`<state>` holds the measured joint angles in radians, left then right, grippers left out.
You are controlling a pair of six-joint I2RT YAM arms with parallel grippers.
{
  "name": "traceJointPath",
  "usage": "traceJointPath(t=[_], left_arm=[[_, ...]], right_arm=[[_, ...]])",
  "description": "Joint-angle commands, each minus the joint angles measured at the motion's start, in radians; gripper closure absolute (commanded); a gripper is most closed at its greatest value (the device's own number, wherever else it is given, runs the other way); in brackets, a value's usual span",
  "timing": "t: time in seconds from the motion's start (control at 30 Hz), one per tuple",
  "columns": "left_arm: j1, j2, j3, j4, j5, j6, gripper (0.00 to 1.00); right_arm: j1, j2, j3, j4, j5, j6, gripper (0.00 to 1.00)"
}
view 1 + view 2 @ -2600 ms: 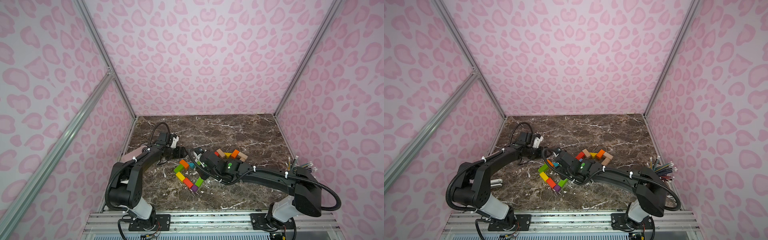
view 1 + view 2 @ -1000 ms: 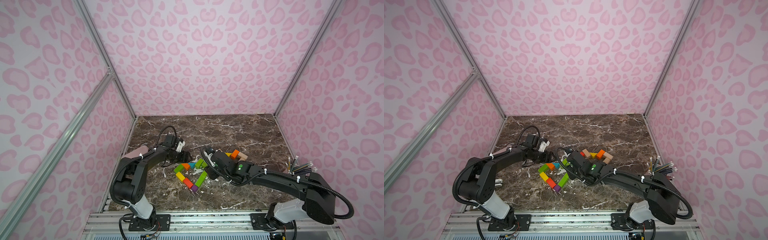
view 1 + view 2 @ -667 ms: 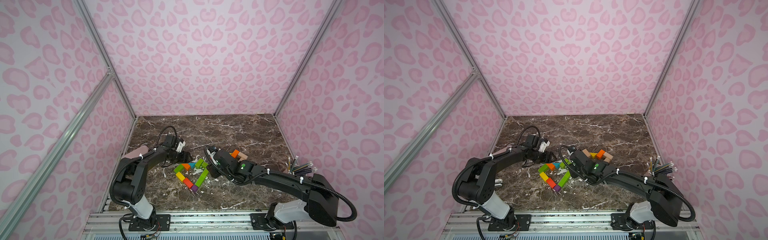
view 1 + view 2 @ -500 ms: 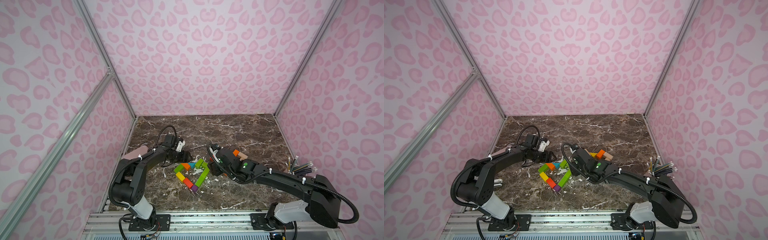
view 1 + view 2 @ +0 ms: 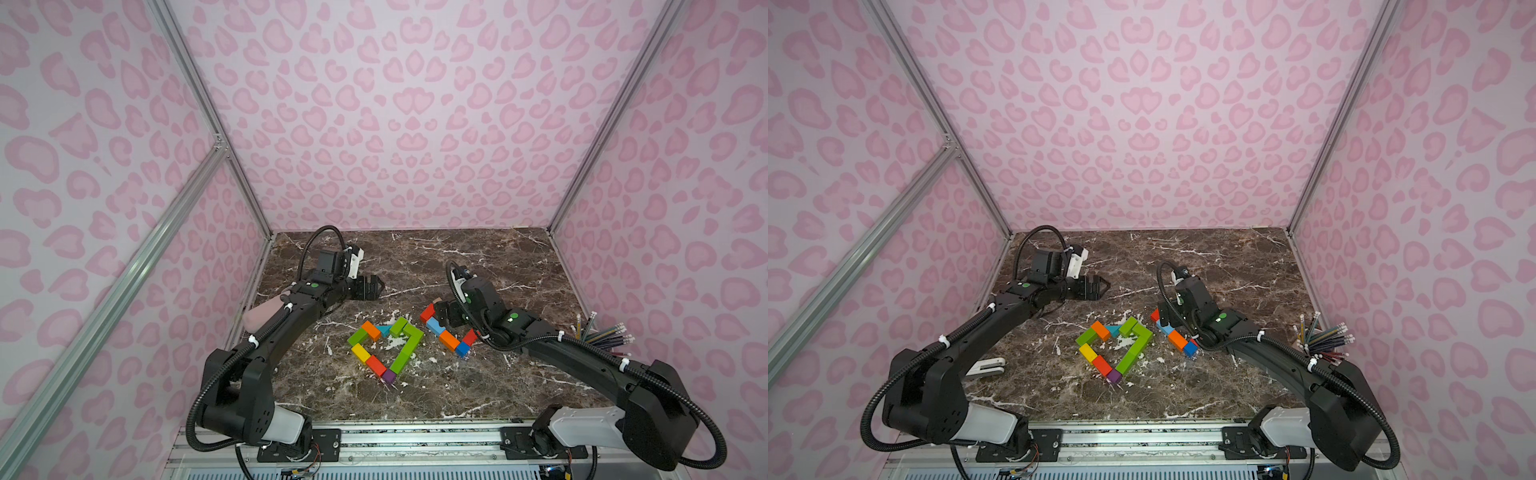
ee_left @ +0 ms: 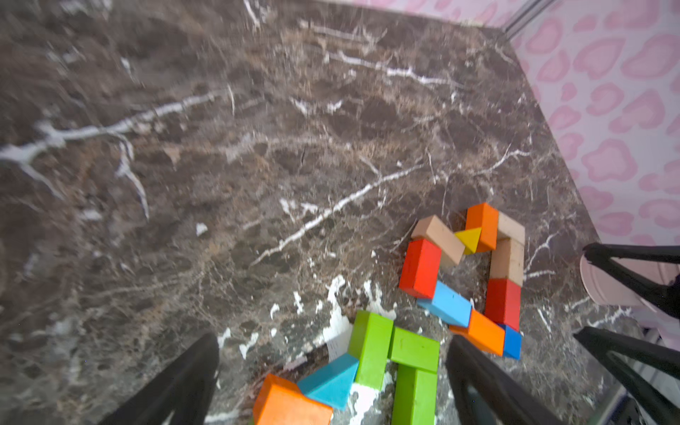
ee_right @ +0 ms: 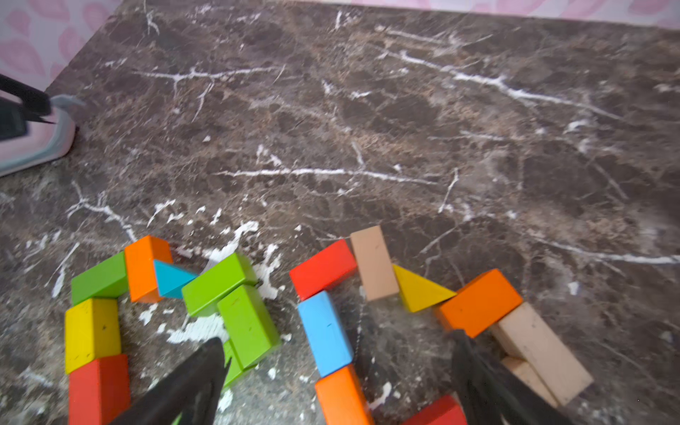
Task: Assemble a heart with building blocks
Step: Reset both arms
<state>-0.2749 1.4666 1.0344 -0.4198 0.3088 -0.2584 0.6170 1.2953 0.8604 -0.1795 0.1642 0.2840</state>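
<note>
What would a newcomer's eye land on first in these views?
Two bright block hearts lie side by side on the dark marble table: the green heart near the middle, and the red-and-wood heart on its right. The right gripper hangs over the red-and-wood heart with its fingers spread and empty. The left gripper, also open, is up behind the green heart, and loud pink spotted walls surround everything.

The left arm (image 5: 266,345) and right arm (image 5: 582,361) are finished in black, with white shells (image 5: 286,428) at the bases. Ribbed black cables (image 5: 191,419) are secured by white ties (image 5: 252,340). A green dot (image 5: 314,285) is marked near each wrist. Tapered black fingers (image 6: 176,386) are fitted to the left gripper (image 5: 377,286) and right gripper (image 7: 338,338).
</note>
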Motion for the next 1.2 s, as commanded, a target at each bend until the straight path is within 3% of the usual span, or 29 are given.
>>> traceJointPath(t=[0.0, 0.17, 0.37, 0.6, 0.8, 0.97, 1.17], left_arm=[[0.001, -0.026, 0.034, 0.112, -0.091, 0.024, 0.02], [0.004, -0.05, 0.014, 0.239, -0.176, 0.037, 0.03], [0.01, -0.139, -0.13, 0.45, -0.334, 0.062, 0.03], [0.04, -0.196, -0.327, 0.65, -0.474, 0.075, 0.03], [0.089, -0.248, -0.466, 0.765, -0.57, 0.009, 0.03], [0.103, -0.288, -0.579, 0.858, -0.663, 0.021, 0.03], [0.11, -0.311, -0.635, 0.937, -0.646, 0.045, 0.03]], right_arm=[[-0.062, -0.027, -0.036, 0.108, 0.042, -0.046, 0.01], [-0.21, -0.075, -0.134, 0.258, 0.024, -0.062, 0.01], [-0.405, -0.12, -0.287, 0.478, 0.019, -0.11, 0.01], [-0.533, -0.107, -0.438, 0.74, 0.034, -0.172, 0.01], [-0.594, -0.037, -0.495, 0.923, 0.014, -0.179, 0.01], [-0.61, 0.028, -0.484, 0.953, 0.015, -0.182, 0.01], [-0.613, 0.053, -0.543, 1.08, -0.008, -0.207, 0.02]])
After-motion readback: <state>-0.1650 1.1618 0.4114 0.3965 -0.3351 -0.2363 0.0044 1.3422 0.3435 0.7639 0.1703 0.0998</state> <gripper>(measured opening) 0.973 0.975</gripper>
